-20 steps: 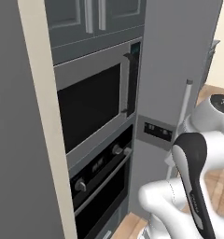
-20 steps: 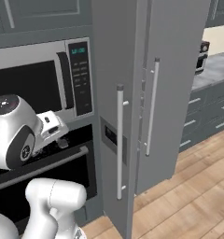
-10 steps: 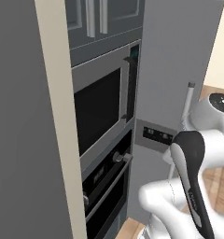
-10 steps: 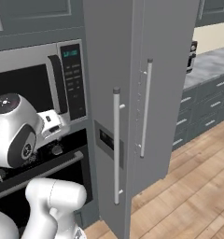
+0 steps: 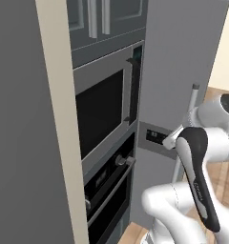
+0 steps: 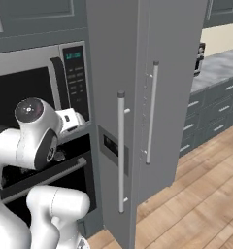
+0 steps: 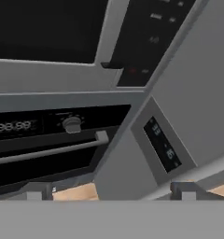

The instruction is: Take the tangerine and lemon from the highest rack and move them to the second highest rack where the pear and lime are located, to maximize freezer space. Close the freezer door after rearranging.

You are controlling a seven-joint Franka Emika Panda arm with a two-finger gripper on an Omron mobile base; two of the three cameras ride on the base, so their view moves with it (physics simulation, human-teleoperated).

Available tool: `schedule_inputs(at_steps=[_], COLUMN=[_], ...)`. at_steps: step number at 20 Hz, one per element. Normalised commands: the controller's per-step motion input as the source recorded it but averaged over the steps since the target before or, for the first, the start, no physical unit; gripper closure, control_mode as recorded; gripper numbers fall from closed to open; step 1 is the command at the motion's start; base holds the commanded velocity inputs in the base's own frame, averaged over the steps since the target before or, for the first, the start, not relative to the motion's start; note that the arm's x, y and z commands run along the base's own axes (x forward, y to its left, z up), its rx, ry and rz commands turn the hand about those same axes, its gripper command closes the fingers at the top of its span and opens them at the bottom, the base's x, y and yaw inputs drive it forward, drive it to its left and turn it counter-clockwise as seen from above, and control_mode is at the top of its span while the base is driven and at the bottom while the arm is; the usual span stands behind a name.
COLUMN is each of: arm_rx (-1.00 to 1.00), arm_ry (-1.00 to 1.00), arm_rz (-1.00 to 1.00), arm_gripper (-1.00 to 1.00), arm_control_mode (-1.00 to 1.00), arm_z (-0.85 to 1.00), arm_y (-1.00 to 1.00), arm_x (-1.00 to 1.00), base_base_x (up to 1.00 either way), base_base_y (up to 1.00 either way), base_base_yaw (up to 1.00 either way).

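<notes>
Grey freezer door [image 6: 167, 97] with silver bar handle [image 6: 121, 151], beside black-glass ovens [image 5: 104, 124].

Freezer door [image 6: 138, 97] shut, so shelves and fruit inside are hidden. Gripper [image 7: 111, 189]: fingertips barely clear the hand view's bottom (spacing hard to judge). Display panel [image 7: 163, 144] text too blurred to read.

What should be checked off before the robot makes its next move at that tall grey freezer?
1. Freezer door open for reaching in: not ok, it looks shut.
2. Claw open and empty: ok, tips apart with nothing between.
3. Claw lined up on the door's handle: not ok, it faces the display panel.
4. Tangerine and lemon located: cannot tell, the door hides the racks.
5. Room on the second rack: cannot tell.
</notes>
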Motion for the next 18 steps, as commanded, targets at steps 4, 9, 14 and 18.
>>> schedule_inputs(at_steps=[4, 9, 14, 18], arm_rx=[0.05, 0.02, 0.17, 0.19], arm_ry=[-0.05, 0.0, -0.05, -0.05], arm_rz=[-0.22, -0.4, -0.13, -0.03], arm_gripper=[-1.0, -1.0, -1.0, -1.0], arm_control_mode=[-1.0, -1.0, -1.0, -1.0], arm_z=[0.0, 0.0, 0.0, 0.0], arm_y=[-0.2, -0.13, -0.31, -0.29], arm_x=[0.53, 0.6, 0.67, 0.66], base_base_x=[0.0, 0.0, 0.0, 0.0], base_base_y=[0.0, 0.0, 0.0, 0.0], base_base_yaw=[0.0, 0.0, 0.0, 0.0])
